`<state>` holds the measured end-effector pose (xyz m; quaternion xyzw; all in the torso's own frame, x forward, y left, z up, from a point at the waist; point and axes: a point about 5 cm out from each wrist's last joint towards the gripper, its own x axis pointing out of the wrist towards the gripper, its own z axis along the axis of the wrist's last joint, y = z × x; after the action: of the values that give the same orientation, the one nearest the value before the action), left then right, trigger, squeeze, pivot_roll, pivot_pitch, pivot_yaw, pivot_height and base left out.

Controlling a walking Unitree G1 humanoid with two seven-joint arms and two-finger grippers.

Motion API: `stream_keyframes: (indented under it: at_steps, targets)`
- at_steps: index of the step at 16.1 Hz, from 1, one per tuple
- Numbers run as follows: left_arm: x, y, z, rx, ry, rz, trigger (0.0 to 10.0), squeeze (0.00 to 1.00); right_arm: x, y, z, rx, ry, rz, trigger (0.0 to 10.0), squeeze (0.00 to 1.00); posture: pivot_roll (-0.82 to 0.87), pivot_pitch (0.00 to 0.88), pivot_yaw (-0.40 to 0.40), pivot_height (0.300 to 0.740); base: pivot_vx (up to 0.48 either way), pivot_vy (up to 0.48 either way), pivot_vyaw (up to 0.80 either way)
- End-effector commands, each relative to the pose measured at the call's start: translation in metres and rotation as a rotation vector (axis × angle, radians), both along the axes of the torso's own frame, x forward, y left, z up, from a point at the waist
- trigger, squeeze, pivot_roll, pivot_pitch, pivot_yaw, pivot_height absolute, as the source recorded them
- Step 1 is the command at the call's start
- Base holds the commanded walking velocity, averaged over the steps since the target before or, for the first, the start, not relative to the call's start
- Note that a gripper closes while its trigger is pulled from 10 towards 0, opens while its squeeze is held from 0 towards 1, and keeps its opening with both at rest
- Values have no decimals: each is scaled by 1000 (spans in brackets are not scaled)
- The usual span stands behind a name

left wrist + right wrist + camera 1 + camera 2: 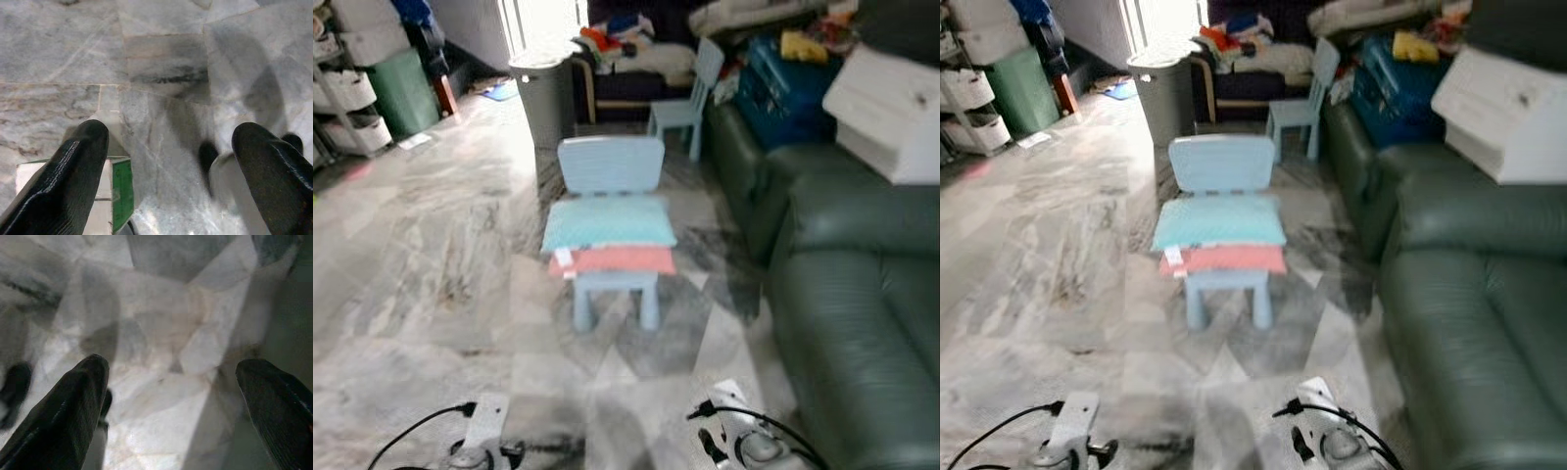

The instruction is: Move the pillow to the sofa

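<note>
Far left: white storage drawers (pixel 352 93) and a green bin (pixel 403 90) against the wall. Marble floor (pixel 431 255) fills the near and middle ground. Grey trash can (pixel 544 96) stands far, left of centre.

Left gripper (pixel 168 152) hangs low over the floor, its two black fingers (pixel 73 171) spread wide, nothing between them. A bit of the silver left arm (pixel 481 426) with a black cable shows at the near edge, left of centre.

Centre: small light blue chair (pixel 612 166) faces the robot, mid-distance. On its seat lie two pillows, stacked: light blue pillow (pixel 607 223) on top, pink pillow (pixel 619 260) touching beneath it, a white tag at the pink one's left corner. Both lie flat, apart from the sofa. A second light blue chair (pixel 685 98) stands farther back, right of centre, just beside the sofa's far end.

Right gripper (pixel 171 387) hangs over the floor as well, fingers (pixel 68 406) wide apart, holding nothing. Right arm (pixel 739 431) shows at the near edge, right of centre, close to the sofa front.

Right: dark green sofa (pixel 862 284) runs from near to far. White box (pixel 891 113) sits on its far part, a blue crate (pixel 783 83) behind it with clutter on top.
</note>
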<state>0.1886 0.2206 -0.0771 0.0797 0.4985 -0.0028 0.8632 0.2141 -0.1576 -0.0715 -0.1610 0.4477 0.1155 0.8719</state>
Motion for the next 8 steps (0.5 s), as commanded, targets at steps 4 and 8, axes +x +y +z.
stream_keyframes:
  at_steps: [4, 8]
  targets:
    - [0, 10, 2, 21, -2, 16, 10000, 0, 5, 12, 3, 31, -19, 12, 10000, 0, -12, 0, 22, 740, 480, 0, 0]
    - [12, 15, 10, 1, -85, 73, 10000, 0, 7, 11, 5, 86, -110, -115, 10000, 0, -18, 0, 23, 740, 408, 0, 0]
